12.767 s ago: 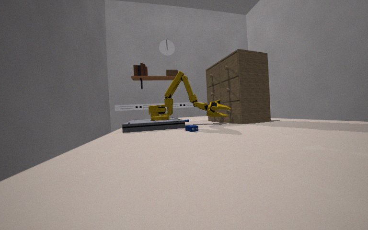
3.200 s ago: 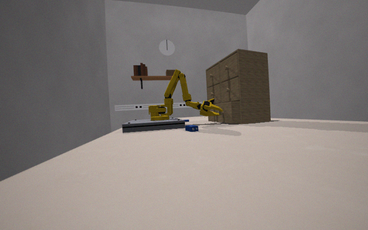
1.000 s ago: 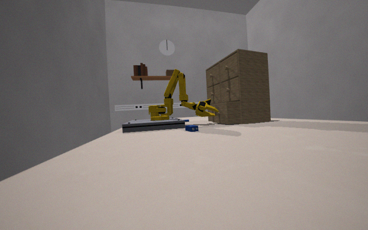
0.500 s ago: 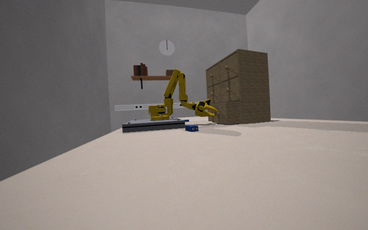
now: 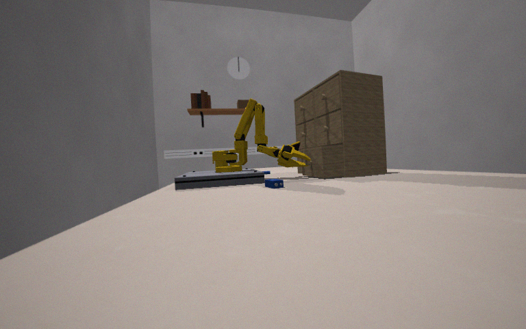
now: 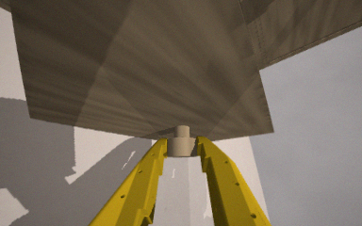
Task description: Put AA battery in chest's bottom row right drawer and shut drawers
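The wooden chest (image 5: 342,126) stands at the back of the table with its drawer fronts facing my arm. My gripper (image 5: 304,160) is low at the chest's bottom row. In the wrist view its two yellow fingers are shut on a round beige drawer knob (image 6: 182,141) on a wooden drawer front (image 6: 140,66). I cannot tell from these views whether it is the left or the right drawer of the bottom row. The AA battery does not show in either view.
A small blue block (image 5: 274,183) lies on the table just in front of my arm's base plate (image 5: 219,178), to the left of the chest. The upper drawers look shut. A wall shelf with books hangs behind the arm.
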You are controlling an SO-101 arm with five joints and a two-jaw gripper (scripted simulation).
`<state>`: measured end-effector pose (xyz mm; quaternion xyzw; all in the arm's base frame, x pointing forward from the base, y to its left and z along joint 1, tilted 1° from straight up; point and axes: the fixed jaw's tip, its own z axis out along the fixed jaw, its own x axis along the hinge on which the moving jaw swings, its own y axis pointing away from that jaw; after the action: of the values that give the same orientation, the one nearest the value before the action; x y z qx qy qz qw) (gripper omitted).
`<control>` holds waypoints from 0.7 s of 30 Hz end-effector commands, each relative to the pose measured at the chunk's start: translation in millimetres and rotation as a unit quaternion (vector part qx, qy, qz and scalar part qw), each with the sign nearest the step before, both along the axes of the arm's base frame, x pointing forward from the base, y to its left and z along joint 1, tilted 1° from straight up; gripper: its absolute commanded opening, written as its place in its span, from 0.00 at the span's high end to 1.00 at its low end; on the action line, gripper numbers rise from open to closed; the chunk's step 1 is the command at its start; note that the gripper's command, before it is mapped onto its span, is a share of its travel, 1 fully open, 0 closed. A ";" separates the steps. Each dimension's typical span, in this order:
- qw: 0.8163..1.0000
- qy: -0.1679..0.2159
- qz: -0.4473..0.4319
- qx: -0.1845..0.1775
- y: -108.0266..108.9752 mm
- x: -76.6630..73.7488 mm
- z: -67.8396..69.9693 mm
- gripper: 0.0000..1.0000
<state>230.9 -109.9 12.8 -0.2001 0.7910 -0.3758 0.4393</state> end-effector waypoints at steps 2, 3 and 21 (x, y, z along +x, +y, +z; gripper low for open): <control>1.000 0.000 -0.011 -0.002 -4.2 -4.2 1.1 1.00; 1.000 0.000 -0.011 -0.002 -4.2 -4.2 1.1 1.00; 1.000 0.000 -0.011 -0.002 -4.2 -4.2 1.1 0.91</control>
<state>230.8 -109.9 12.8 -0.2001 0.7910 -0.3758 0.4393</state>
